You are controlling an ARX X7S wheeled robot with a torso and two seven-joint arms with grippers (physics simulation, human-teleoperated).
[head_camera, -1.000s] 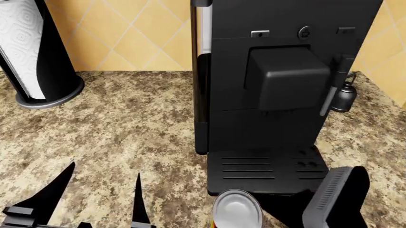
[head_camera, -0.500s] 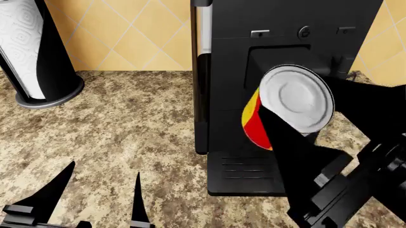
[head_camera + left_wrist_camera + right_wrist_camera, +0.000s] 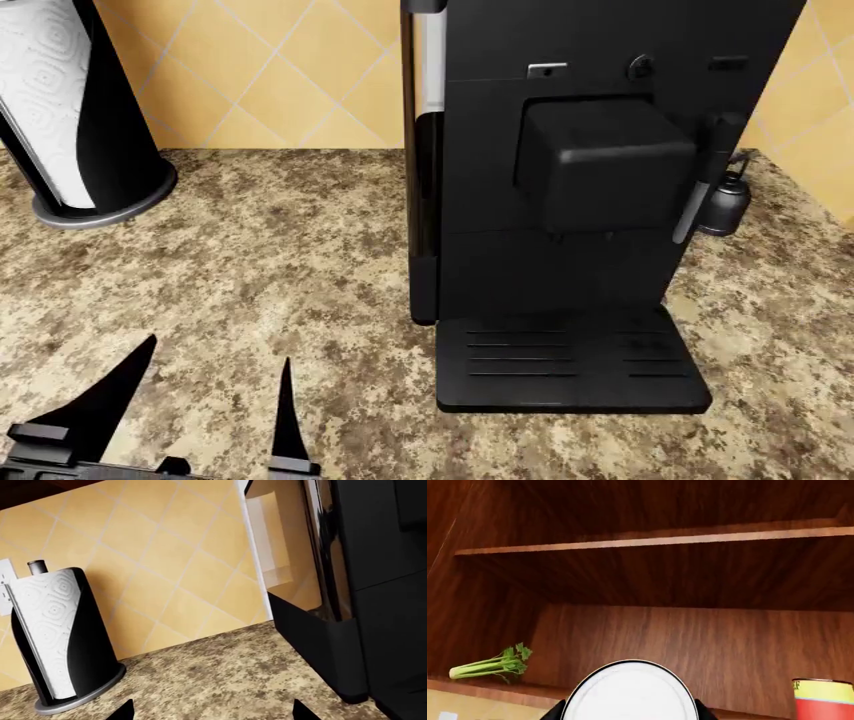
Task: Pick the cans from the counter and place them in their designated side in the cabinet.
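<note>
Right wrist view: the wide can (image 3: 630, 690) fills the bottom centre of the frame, grey lid facing the camera, so its long axis runs roughly along the line of sight, toward the cabinet's (image 3: 647, 645) back wall. It is raised in front of the open cabinet, level with the lower shelf (image 3: 494, 689), not yet set down. The right gripper's fingers (image 3: 558, 711) show only as dark slivers either side of the lid; it looks pinched on the can, judged from that.

A second can (image 3: 822, 700), yellow over red, stands upright on the shelf at lower right, axis vertical. That one looks already placed. Celery (image 3: 490, 666) lies on the shelf at lower left.

Progress, judged: one can in, the other carried up and still to be placed and released.

Head view: left gripper (image 3: 207, 410) at lower left, spread and empty, over the surface (image 3: 267, 260). No cans there; coffee machine (image 3: 587, 200) and towel holder (image 3: 67, 110) only.
</note>
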